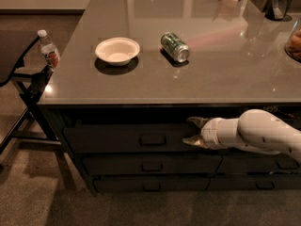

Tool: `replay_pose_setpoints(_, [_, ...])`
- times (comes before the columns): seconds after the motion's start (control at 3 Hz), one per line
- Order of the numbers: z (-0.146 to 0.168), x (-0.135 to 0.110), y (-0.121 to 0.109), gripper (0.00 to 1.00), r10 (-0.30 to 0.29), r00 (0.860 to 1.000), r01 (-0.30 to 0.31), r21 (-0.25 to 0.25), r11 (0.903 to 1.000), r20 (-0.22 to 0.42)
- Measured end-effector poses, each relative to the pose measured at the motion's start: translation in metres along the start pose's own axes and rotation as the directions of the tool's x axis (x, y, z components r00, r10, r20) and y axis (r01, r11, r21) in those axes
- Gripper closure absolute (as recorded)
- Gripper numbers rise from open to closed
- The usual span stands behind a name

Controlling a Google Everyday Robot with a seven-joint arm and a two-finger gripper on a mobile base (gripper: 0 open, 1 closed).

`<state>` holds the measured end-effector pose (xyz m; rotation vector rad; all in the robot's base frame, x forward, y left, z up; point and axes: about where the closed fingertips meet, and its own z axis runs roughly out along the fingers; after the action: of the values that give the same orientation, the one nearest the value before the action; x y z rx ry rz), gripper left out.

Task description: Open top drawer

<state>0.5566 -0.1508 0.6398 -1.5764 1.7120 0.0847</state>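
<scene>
Dark-grey top drawer (pixel 108 138): appears shut, directly under the countertop (pixel 235 79), long axis horizontal. Metal pull handle (pixel 152 139): centred on the front. Gripper (pixel 194 132): fingers spread, empty, level with the handle, near it on the view's right side, pointing toward it. Beyond, on the countertop: 1 white bowl (pixel 117 50), 1 green can (pixel 175 46).
</scene>
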Motion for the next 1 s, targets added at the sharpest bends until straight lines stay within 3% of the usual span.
replay_pose_setpoints(0.33, [-0.004, -0.0034, -0.0026, 0.88, 0.0, 1.0, 0.0, 0.0, 1.0, 0.0])
replay_pose_setpoints(0.67, [-0.0072, -0.006, -0.0047, 1.0, 0.0, 1.0, 0.0, 0.0, 1.0, 0.0])
replay_pose_setpoints(1.0, [-0.0126, -0.0058, 0.0046, 1.0, 0.014, 1.0, -0.014, -0.007, 0.9999, 0.002])
